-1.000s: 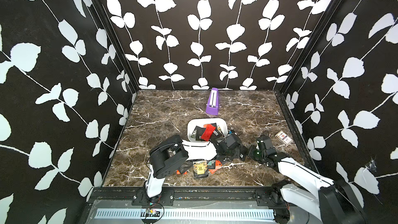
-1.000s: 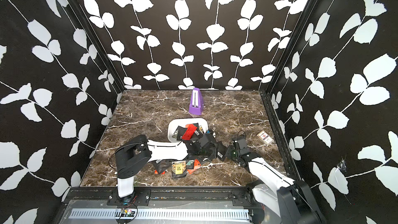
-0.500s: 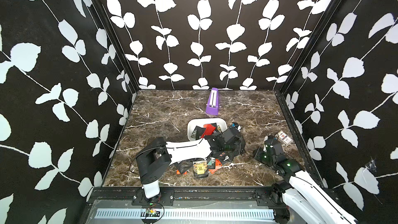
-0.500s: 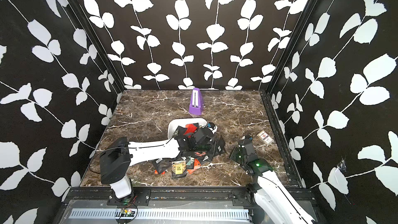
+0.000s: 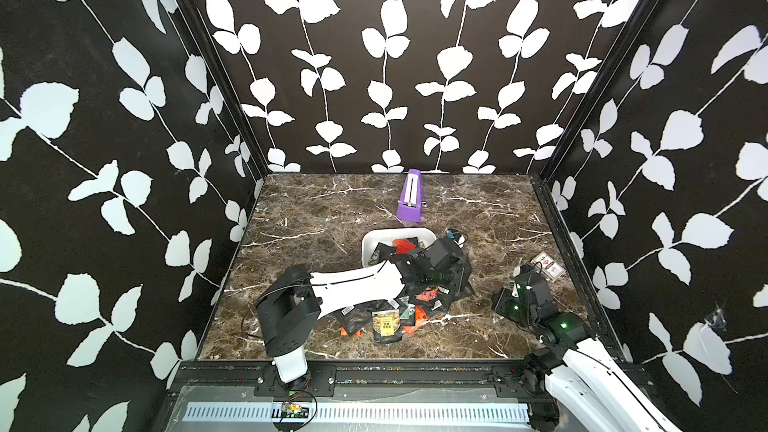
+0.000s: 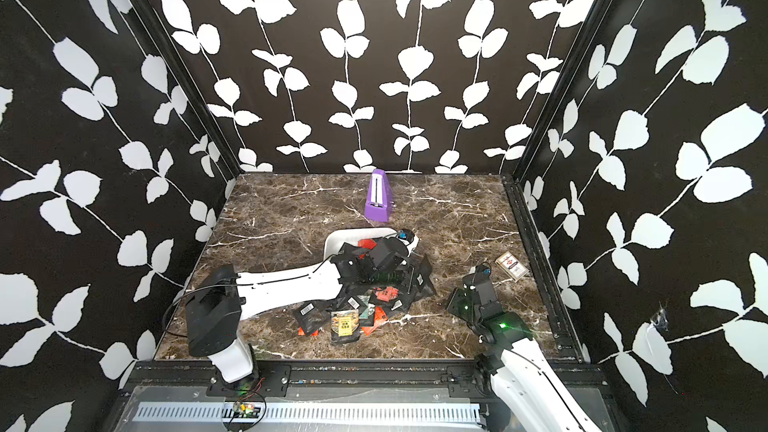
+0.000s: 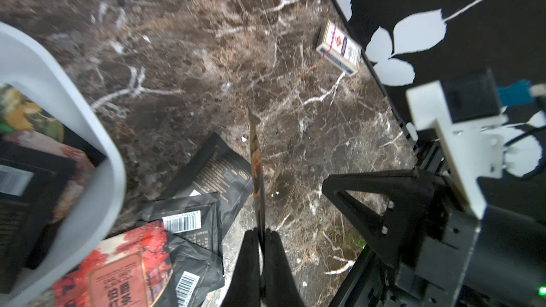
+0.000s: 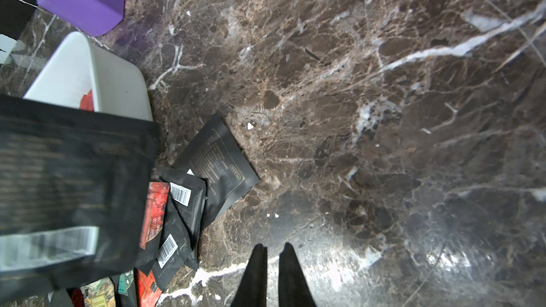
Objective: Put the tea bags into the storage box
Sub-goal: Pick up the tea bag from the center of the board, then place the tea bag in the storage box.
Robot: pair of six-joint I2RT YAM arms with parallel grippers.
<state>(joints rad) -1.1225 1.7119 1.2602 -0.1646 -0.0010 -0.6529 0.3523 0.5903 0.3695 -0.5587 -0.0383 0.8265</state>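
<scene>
The storage box (image 5: 366, 248) sits in the middle of a top view, with a few tea bags inside. More tea bags (image 5: 386, 320) lie heaped on the bench (image 5: 316, 218) just below it.

My left fingers (image 7: 252, 239) pinch one tea bag (image 7: 256, 155) by its edge, near the box. I think I am carrying it over. Next I must get it above the rim and let go.

My right fingers (image 8: 263, 261) show a thin gap and hold nothing.

I can see barcodes (image 7: 181, 222) and Chinese words on a red bag (image 7: 118, 276). The card pack (image 7: 339, 47) has print too small to read.

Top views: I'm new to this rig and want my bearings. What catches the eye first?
A heap of tea bags lies at the front centre of the marble table, with the white storage box just behind it, some sachets inside. The left pincer pinches one sachet edge-on near the box.
</scene>
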